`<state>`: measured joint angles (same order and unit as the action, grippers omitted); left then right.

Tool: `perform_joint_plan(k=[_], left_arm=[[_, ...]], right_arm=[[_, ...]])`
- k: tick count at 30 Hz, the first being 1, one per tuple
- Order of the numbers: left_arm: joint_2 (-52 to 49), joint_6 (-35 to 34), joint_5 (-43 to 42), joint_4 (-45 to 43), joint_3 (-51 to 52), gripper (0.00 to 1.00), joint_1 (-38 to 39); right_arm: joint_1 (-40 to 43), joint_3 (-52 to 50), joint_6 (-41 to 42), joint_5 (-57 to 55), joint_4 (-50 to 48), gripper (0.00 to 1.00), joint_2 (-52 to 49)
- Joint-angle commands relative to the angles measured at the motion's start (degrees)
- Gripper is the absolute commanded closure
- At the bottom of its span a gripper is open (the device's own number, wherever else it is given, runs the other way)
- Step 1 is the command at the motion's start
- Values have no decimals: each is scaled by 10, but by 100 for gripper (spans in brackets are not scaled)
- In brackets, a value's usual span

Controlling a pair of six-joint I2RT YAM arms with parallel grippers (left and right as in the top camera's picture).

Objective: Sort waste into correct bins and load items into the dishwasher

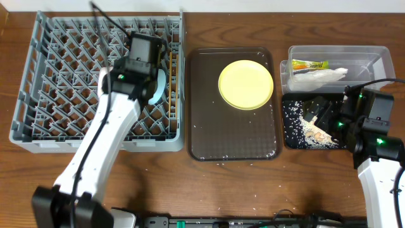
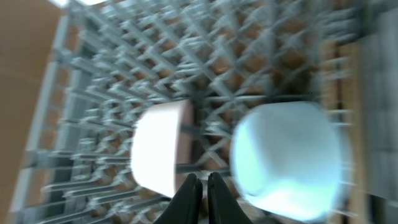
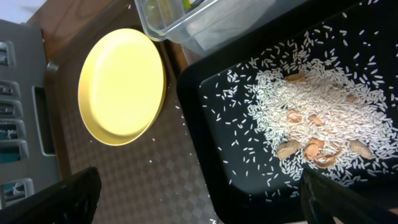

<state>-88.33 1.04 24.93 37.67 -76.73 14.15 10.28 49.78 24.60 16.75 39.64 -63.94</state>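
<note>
My left gripper (image 2: 202,186) is shut and empty over the grey dish rack (image 1: 38,95), low between a white bowl (image 2: 163,152) and a light blue bowl (image 2: 289,158) that sit in the rack. The blue bowl's edge (image 1: 164,85) shows beside my left arm in the overhead view. My right gripper (image 3: 205,199) is open wide and empty over the black tray (image 3: 205,99), which holds rice-like scraps (image 3: 311,106). The yellow plate (image 1: 246,83) lies on the brown serving tray. The clear tub (image 1: 373,57) holds the wrapper (image 1: 310,64) and the napkin (image 1: 319,79). The cup and chopsticks do not show clearly.
The dark brown serving tray (image 1: 234,136) lies between the rack and the bins, with stray rice grains on it. The left wrist view is blurred. Cables trail over the rack's far side and by the right arm.
</note>
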Motion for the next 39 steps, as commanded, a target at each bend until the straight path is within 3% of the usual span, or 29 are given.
perform_joint_plan(k=[1,6,11,14,19,24,39], left_arm=[[4,-27,-114,7,0,92,-3],[-30,-26,-129,-16,0,92,-29],[-80,-27,-264,-30,0,92,-90],[-100,-27,-296,-40,0,93,-114],[-118,-26,-309,-52,0,92,-121],[-121,-26,-400,-46,0,92,-114],[-121,-22,-409,-3,0,93,-105]], right_arm=[[2,8,2,2,0,1,6],[2,8,2,2,0,1,6],[2,8,2,2,0,1,6],[2,8,2,2,0,1,6],[2,8,2,2,0,1,6],[2,8,2,2,0,1,6],[2,8,2,2,0,1,6]])
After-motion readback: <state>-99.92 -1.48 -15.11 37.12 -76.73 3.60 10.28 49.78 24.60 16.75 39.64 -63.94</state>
